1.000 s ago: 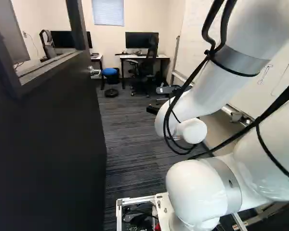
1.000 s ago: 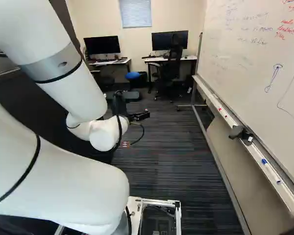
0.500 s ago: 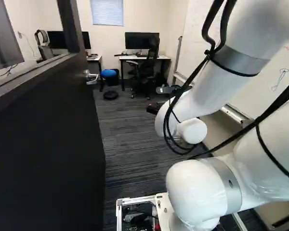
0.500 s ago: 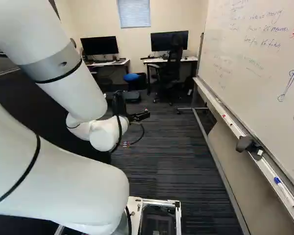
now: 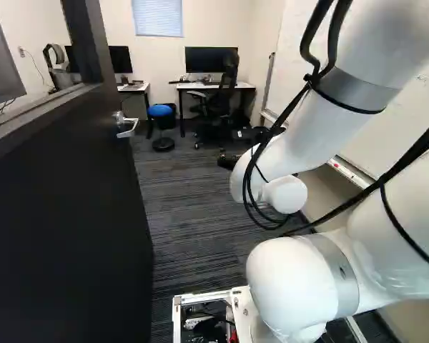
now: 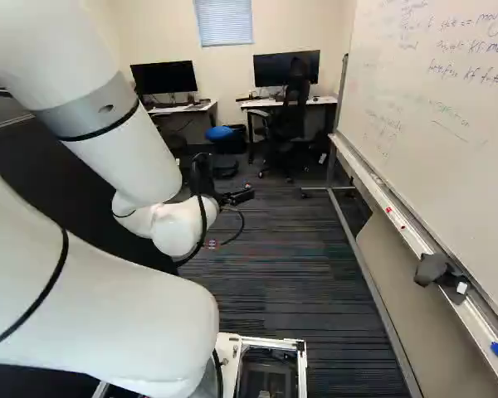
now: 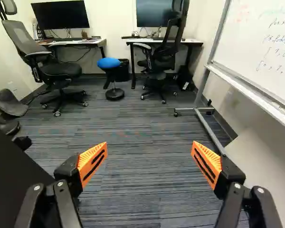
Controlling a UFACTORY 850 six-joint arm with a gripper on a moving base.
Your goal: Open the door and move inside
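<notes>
At the left of the left base view the dark door stands open into the room, its silver lever handle near its far edge. Past the wrist, the black gripper points ahead in the right base view, well to the door's right. Seen from the wrist, the gripper has its orange-padded fingers wide apart, with only carpet beyond them. A dark panel, seemingly the door's edge, lies beside one finger.
A whiteboard on a wheeled frame runs along the right side, its tray reaching near the base. Ahead stand desks, office chairs and a blue stool. Carpet stretches between door and whiteboard.
The base has moved forward: the door handle and whiteboard tray appear closer, and the door has slid leftward in the left base view. The arm holds its pose against its lowest joint.
</notes>
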